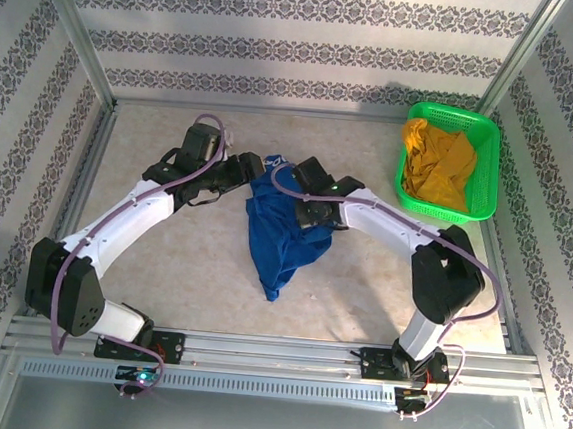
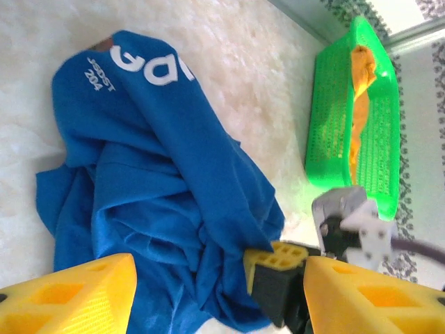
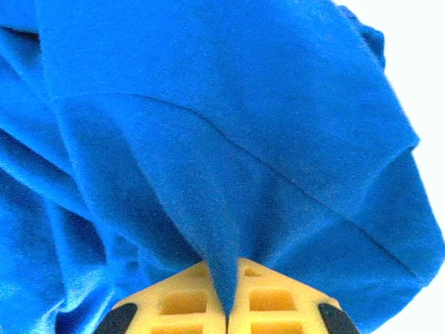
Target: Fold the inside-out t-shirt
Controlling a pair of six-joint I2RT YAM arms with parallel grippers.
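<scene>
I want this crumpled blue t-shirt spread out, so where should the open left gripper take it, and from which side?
Probably the far edge of the t-shirt, by the white lettering, coming in from the left gripper side. It stands up as a rounded fold, and the right gripper pinches cloth on the right side.

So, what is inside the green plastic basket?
A crumpled mustard-yellow cloth garment lies in the green plastic basket. Whatever is beneath it is covered and cannot be seen.

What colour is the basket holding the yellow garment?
Bright green; the basket shows best in the top external view.
</scene>
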